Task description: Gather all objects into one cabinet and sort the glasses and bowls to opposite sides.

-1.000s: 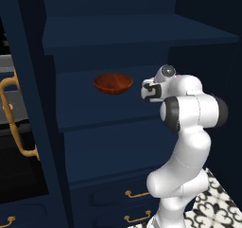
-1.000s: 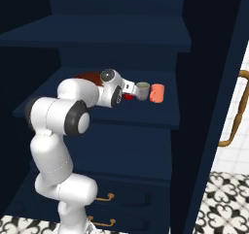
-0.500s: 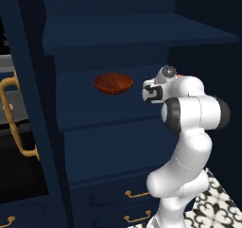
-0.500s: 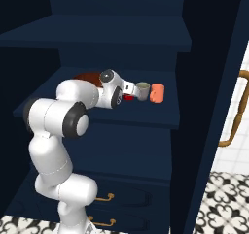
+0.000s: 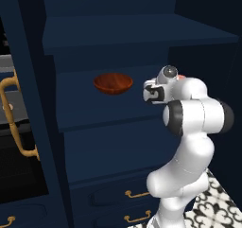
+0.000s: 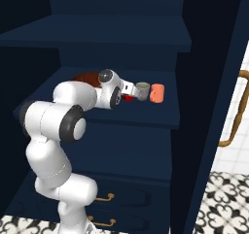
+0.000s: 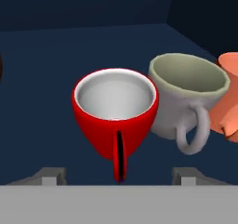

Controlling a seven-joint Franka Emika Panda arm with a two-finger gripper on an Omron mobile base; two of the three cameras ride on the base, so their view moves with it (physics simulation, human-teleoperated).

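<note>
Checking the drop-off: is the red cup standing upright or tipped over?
Upright: in the hand view the red cup has its white-lined mouth facing up, handle at the side.

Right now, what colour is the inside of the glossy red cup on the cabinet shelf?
White; the glossy red cup shows its pale inside best in the hand view.

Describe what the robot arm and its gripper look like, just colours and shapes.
The arm is made of glossy white, rounded, tube-like segments joined by dark grey to black disc-shaped joints. A small grey dome sits on the wrist. The gripper ends in two small grey finger tips. No cables or markings are visible.
</note>
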